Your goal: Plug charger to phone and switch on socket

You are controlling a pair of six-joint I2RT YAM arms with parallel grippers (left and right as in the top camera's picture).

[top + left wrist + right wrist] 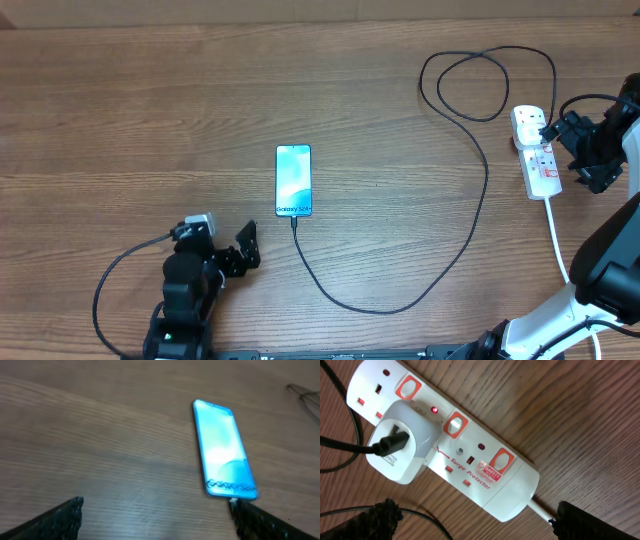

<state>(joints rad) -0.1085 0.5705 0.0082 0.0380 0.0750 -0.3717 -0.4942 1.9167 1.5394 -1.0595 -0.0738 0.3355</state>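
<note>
Overhead: charger (487, 172) runs from phone (293, 180) to socket (537, 160); left tool (220, 240), right tool (568, 153) spread wide.

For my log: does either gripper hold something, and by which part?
Nothing is held. The left gripper is open near the phone; the right gripper is open over the socket.

The bench (150, 100) is brown wood-look board, its grain running left to right in bands of lighter and darker tone. Along the bench's far edge a paler tan strip (300, 5) shows; what it is cannot be told. Near the bench's right edge, toward the far side, sits a white adapter (415, 435), a rounded block with small grey lettering on one face, too small to read.
</note>
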